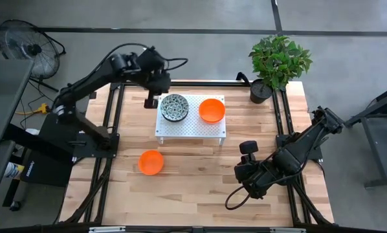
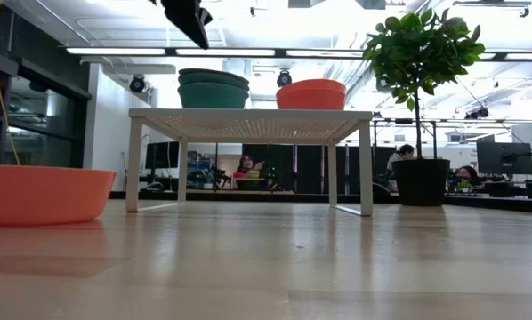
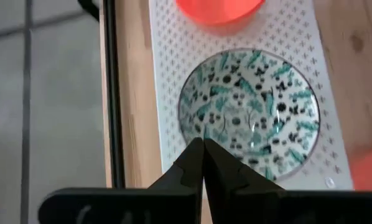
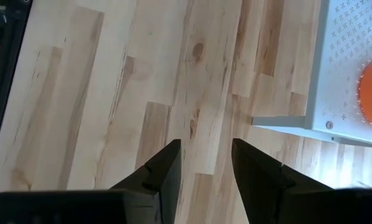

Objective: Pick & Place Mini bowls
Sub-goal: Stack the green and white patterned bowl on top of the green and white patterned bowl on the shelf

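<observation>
1. I see the wooden desk (image 1: 200, 188) filling the high view, with both arms over it.
2. The white perforated stand (image 1: 191, 125) sits at the far middle of the desk; the potted plant (image 1: 277, 61) stands at the far right corner, well apart from the bowls.
3. My left arm reaches in from the far left, and its end effector (image 1: 151, 101) hangs just beside the stand's left far edge. In the left wrist view its fingers (image 3: 201, 163) are clenched together, tips touching, gripping nothing.
4. My right arm rests low on the right side of the desk; its end effector (image 4: 203, 158) points across bare wood toward the stand's corner, fingers released and apart, empty.
5. The speckled bowl (image 1: 175, 107) sits on the stand's left half. From the low view it looks like more than one stacked there, though I cannot be certain.
6. An orange bowl (image 1: 211, 110) sits on the stand's right half, near the speckled one but not touching.
7. Another orange bowl (image 1: 151, 162) lies on the desk itself, in front of the stand and to the left.
</observation>
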